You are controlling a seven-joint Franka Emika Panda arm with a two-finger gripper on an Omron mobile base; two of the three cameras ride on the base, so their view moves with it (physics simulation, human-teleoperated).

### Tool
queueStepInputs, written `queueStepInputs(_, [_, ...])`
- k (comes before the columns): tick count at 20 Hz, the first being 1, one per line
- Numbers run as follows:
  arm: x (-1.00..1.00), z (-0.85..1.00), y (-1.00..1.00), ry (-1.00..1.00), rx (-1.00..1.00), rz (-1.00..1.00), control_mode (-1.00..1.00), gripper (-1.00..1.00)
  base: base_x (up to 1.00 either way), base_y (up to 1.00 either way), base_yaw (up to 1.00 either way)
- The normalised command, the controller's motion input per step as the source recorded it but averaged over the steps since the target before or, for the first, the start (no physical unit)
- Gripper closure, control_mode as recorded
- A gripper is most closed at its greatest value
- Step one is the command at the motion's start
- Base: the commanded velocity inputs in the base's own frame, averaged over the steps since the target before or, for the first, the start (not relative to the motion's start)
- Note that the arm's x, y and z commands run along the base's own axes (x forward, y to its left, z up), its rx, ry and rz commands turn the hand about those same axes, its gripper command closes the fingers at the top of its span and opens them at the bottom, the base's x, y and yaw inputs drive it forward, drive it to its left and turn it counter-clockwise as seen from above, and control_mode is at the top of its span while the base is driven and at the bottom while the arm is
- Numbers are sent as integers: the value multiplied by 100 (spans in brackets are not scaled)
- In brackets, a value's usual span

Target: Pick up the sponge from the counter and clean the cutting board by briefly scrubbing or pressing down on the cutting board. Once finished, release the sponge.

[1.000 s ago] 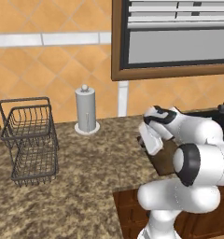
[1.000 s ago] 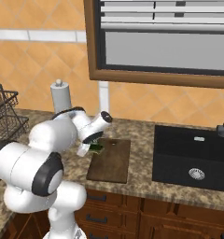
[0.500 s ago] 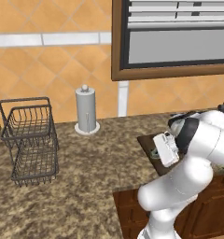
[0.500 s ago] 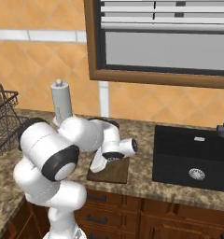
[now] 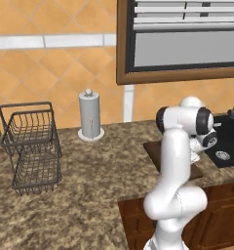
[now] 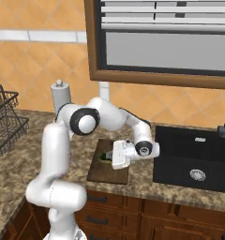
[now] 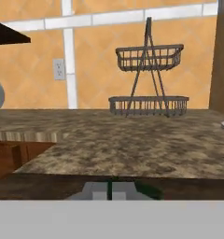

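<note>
jaws: honestly you can't tell if they're apart or clamped. In the hand view the two tips are mostly lost at the bottom edge, and from the right base view the white hand hides them.
gripper (image 6: 110, 156): lying low and sideways over the cutting board (image 6: 105, 173), pointing along it toward the wire basket end of the counter (image 6: 30, 159), hand body on the sink side.
sponge (image 6: 104, 156): a bit of green peeks out right at the fingertip end, on or just above the board's far half. Hand view shows green (image 7: 149, 190) right at the tips too, a touch off to one side. So it's touching the fingers or as good as; I'd guess you're holding it, but that's a guess.
sponge long axis: too little showing to call it.
cutting board: sits just beside the sink (image 6: 198, 157), long side running from counter front to wall, with the hand over it.
key relation: the board is straight under the sponge, so the next move looks like a press down.
watch out: that sideways wrist could rub the board first.
</note>
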Motion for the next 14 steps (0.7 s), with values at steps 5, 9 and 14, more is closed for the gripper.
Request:
queueStepInputs(5, [-40,-77,-28,-27,-82,-19,-100,100,0,0,0])
queueStepInputs(9, [-78,-31,54,-57,-100,-23,-100,100,0,0,0])
queueStepInputs(14, [-3,15,100,-44,-95,-7,-100,100,0,0,0])
